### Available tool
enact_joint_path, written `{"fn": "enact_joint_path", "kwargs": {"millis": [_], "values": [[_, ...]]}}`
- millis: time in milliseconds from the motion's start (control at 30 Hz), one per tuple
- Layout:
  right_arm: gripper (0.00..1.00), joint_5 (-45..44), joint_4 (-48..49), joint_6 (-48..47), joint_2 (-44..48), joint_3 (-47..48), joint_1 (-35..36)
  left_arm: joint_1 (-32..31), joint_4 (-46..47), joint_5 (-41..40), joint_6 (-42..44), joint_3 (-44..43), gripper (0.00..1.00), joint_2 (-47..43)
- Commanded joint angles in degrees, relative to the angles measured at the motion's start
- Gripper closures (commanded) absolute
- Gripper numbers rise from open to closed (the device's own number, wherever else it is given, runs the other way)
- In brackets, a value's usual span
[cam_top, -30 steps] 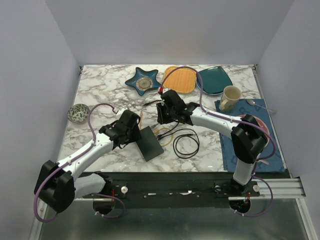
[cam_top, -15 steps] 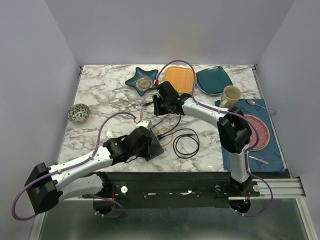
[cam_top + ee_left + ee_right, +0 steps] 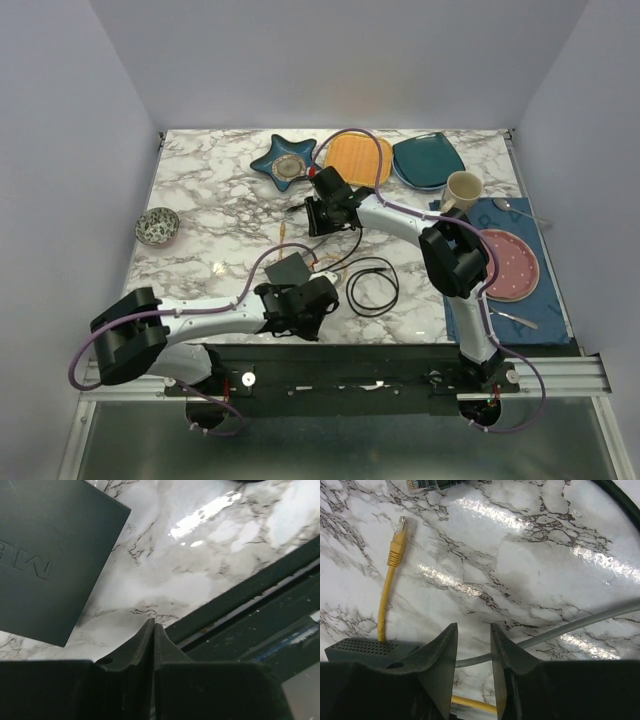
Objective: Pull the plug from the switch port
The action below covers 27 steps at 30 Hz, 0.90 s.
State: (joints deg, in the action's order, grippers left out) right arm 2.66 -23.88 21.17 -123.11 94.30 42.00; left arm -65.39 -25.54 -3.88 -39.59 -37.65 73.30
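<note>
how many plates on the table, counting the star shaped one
4: star-shaped blue plate, orange square plate and teal plate along the far edge; pink plate on the blue mat at right. None looks hidden.

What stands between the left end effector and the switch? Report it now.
Nothing visible. In the left wrist view, only bare marble table separates the left end effector from the switch. The end effector's fingers are pressed together and empty. The switch's near corner lies ahead, towards the left of that picture.
</note>
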Motion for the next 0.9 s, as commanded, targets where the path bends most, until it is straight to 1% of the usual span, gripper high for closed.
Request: {"fn": "enact_joint_path", "kwargs": {"millis": [0, 67, 100, 167, 300, 367, 433, 567, 633, 800, 867], "values": [[0.59, 1.39, -1.35, 0.37, -0.29, -0.96, 0.28, -0.09, -2.22, -2.33, -1.09, -2.51, 0.89, 5.97], [0.59, 1.56, -1.35, 0.28, -0.29, -1.31, 0.28, 0.26, -3.11, -4.63, -2.85, -3.22, 0.90, 7.91], [0.59, 1.74, -1.26, 0.36, -0.20, -1.66, 0.28, 1.13, -4.16, -6.30, -3.64, -3.31, 0.93, 8.44], [0.59, 2.35, -1.26, 0.45, -0.20, -2.19, 0.28, 2.45, -4.87, -7.37, -5.39, -3.66, 0.94, 9.84], [0.59, 3.06, -0.82, 0.72, 0.24, -4.21, 0.28, 6.84, -5.75, -8.34, -7.25, -2.78, 0.95, 10.02], [0.59, 3.23, -0.47, 0.72, 0.85, -5.88, 0.28, 10.09, -5.84, -8.42, -7.78, -1.64, 0.95, 8.71], [0.59, 3.06, -0.03, 0.72, 1.55, -7.72, 0.28, 12.55, -5.66, -8.25, -8.30, -0.59, 0.95, 6.70], [0.59, 3.23, 1.11, 1.07, 3.39, -10.79, 0.28, 20.53, -5.22, -7.02, -8.31, 0.38, 0.94, 3.17], [0.59, 3.76, 1.90, 1.51, 4.19, -11.94, 0.28, 22.66, -4.70, -5.70, -8.04, -0.05, 0.93, 2.29], [0.59, 6.22, 4.10, 3.96, 7.08, -15.72, 0.36, 29.42, -3.91, -3.68, -7.69, -3.04, 0.90, 3.87], [0.59, 7.53, 4.98, 4.58, 8.14, -17.04, 0.37, 30.92, -3.73, -2.72, -7.17, -4.88, 0.89, 5.10]]}}
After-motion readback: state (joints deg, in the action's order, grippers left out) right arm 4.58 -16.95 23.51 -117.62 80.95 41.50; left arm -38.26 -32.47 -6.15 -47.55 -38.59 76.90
